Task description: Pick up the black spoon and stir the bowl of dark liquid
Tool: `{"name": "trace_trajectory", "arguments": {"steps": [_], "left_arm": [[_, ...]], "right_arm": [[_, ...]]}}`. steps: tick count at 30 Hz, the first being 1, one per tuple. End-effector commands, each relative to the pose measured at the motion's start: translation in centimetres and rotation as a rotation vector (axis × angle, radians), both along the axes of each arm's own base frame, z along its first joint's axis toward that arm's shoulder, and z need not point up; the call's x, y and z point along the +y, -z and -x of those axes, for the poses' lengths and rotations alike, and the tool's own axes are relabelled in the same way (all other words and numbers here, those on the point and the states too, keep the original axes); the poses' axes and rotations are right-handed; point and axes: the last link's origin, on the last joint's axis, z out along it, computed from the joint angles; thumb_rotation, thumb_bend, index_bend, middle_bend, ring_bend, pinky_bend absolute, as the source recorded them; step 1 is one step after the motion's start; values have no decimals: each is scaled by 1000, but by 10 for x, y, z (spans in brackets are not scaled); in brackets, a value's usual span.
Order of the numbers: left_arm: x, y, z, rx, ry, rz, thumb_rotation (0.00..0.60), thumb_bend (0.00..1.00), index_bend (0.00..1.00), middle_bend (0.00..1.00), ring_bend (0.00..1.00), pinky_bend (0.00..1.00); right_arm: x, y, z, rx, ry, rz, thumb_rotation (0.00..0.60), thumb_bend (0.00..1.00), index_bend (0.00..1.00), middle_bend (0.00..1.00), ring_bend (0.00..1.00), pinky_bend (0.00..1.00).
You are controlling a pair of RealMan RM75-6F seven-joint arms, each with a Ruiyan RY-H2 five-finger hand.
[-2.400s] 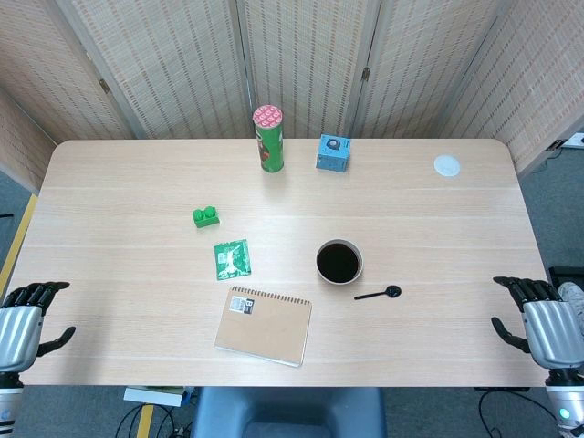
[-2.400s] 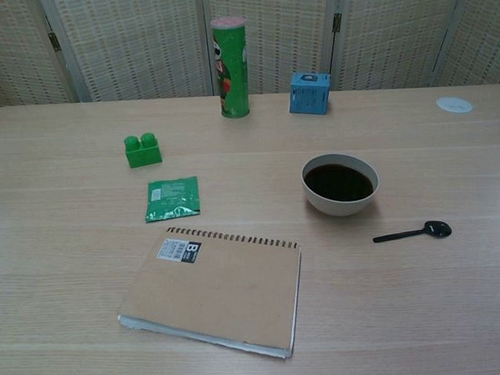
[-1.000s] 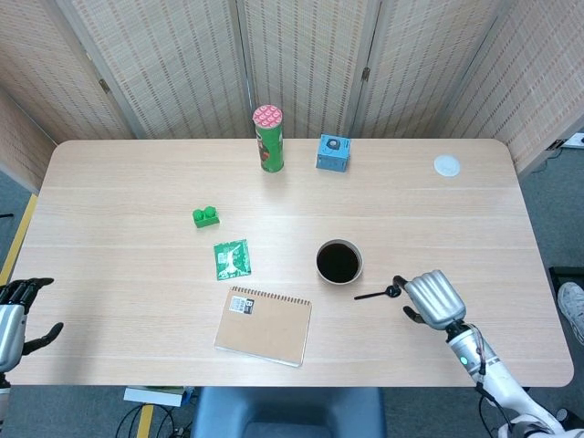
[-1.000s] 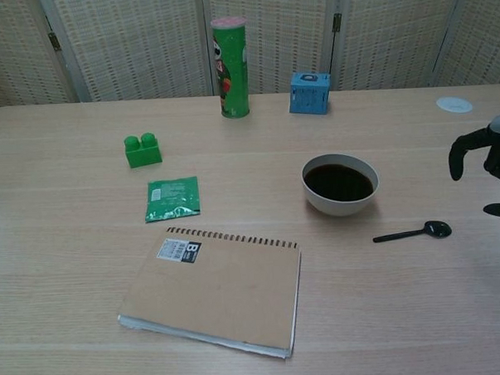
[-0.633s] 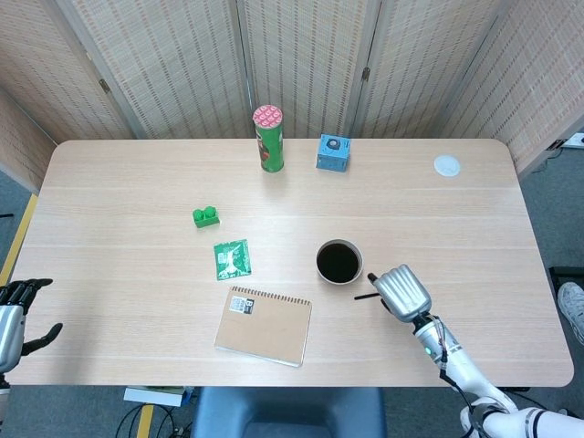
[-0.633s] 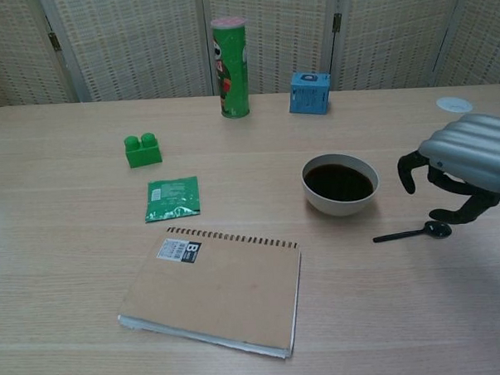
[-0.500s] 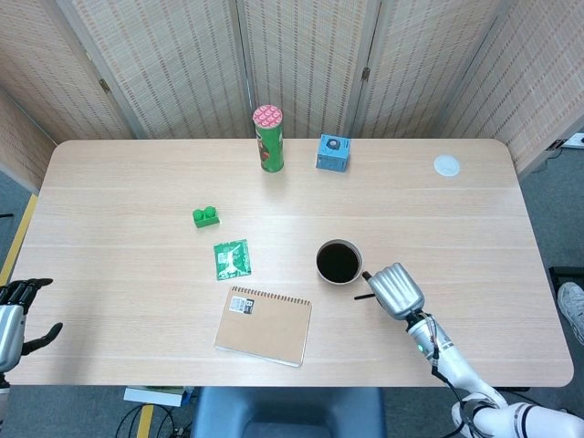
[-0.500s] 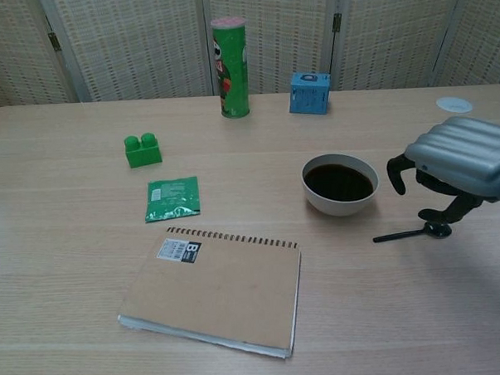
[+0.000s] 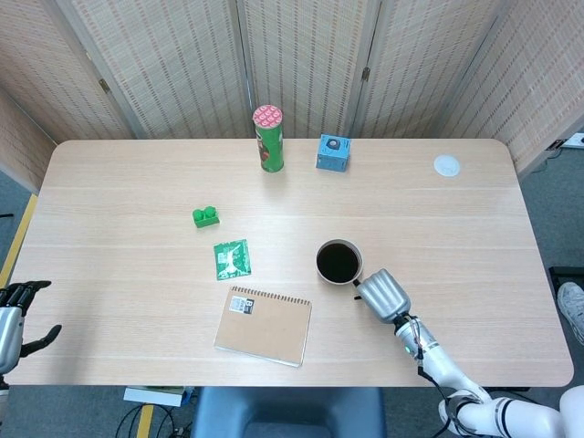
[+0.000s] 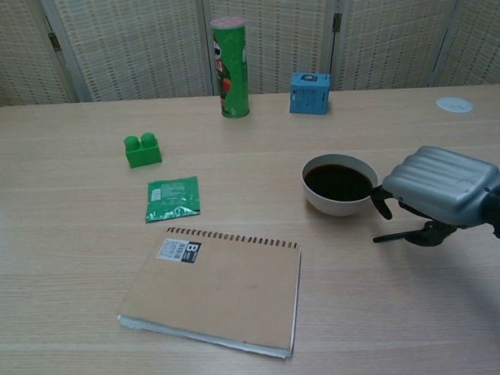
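Note:
The black spoon (image 10: 391, 236) lies flat on the table just right of the white bowl (image 10: 334, 207) of dark liquid; only its handle shows, and the spoon end is hidden under my right hand (image 10: 444, 195). That hand hangs low over the spoon with its fingers curved down and spread, one fingertip close to the bowl's rim. From the head view my right hand (image 9: 381, 294) hides the spoon completely, right beside the bowl (image 9: 318, 265). My left hand (image 9: 14, 315) stays off the table's near left corner, fingers apart and holding nothing.
A brown spiral notebook (image 9: 264, 325) lies left of the bowl, with a green packet (image 9: 232, 259) and a green brick (image 9: 206, 216) beyond it. A green can (image 9: 269, 139), a blue cube (image 9: 333, 152) and a white disc (image 9: 446, 165) stand along the far side.
My right hand has come in from the table's right edge, moving left and down over the spoon, and now covers its spoon end. The spoon and bowl have not moved.

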Motion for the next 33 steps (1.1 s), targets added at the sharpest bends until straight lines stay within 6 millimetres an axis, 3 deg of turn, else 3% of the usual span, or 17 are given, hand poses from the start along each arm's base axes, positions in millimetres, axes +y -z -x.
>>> {"name": "trace_trajectory", "arguments": {"steps": [1, 15, 33], "left_arm": [[0, 1, 0, -1, 1, 2, 600, 231, 274, 324, 249, 269], [-1, 0, 3, -5, -9, -1, 600, 231, 274, 323, 249, 269], [-3, 1, 6, -7, -16, -2, 600, 231, 274, 324, 249, 269]], "right_arm": [[0, 5, 1, 11, -7, -5, 600, 230, 505, 878, 1000, 1000], [-8, 22, 2, 28, -5, -14, 600, 252, 529, 879, 1000, 1000], [-11, 25, 5, 47, -2, -14, 600, 252, 545, 879, 1000, 1000]]}}
